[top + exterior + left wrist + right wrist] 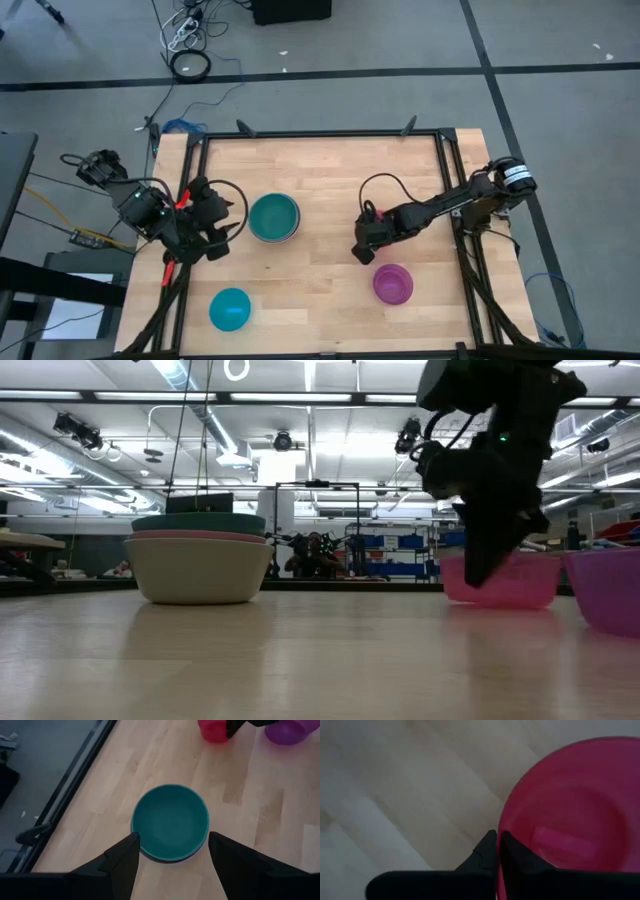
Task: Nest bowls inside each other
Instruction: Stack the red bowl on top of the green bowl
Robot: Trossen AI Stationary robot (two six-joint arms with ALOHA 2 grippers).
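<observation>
Part of the job looks done. A stack [274, 217] already sits a little toward nine o'clock from the table's middle: the low view shows a white-grey bowl [197, 570] at the bottom, a reddish-pink rim above it, and the teal bowl [170, 821] on top. By my reckoning, three bowls are left loose: the pink bowl [570, 815], the purple bowl [393, 284] and the blue bowl [230, 309].

My right gripper [363, 254] is just a little toward three o'clock from the table's middle, down at the pink bowl's rim. Its fingers are pinched together with the rim's edge between them, so I judge I have hold of that bowl. The bowl is a glossy, deep pink, round and shallow-walled, sitting upright on the wood just beside the purple bowl, which lies toward five o'clock.

My left gripper [171, 851] waits at nine o'clock, beside the stack, its fingers spread wide and holding nothing. The blue bowl sits alone near seven o'clock, well apart from everything else.
</observation>
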